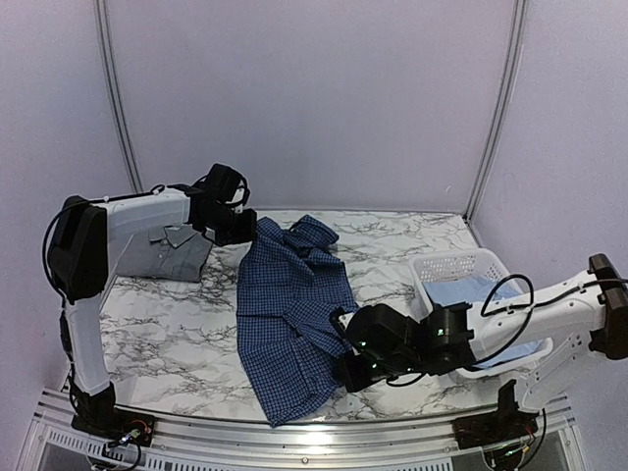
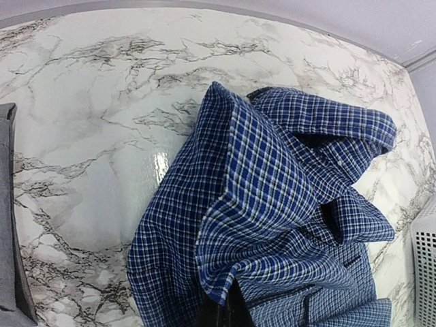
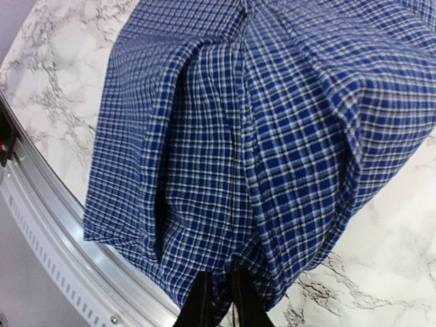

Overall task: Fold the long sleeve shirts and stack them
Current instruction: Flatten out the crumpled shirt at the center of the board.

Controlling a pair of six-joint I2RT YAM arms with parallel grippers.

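The dark blue check shirt [image 1: 289, 314] lies crumpled lengthwise across the middle of the table, its lower hem near the front edge. My left gripper [image 1: 240, 228] is shut on the cloth near the collar end, and the fabric [image 2: 272, 204] drapes over its dark fingers [image 2: 225, 310]. My right gripper [image 1: 345, 378] is shut on the shirt's lower right edge, with a fold of check cloth [image 3: 259, 122] pinched between its black fingers [image 3: 204, 303]. A grey shirt [image 1: 167, 253] sits folded at the back left. A light blue shirt [image 1: 471, 292] lies in the basket.
A white perforated basket [image 1: 456, 265] stands at the right side of the marble table [image 1: 177, 334]. The metal rail [image 3: 61, 259] runs along the near edge just below the shirt's hem. The grey shirt's edge [image 2: 10, 225] shows at the left of the left wrist view.
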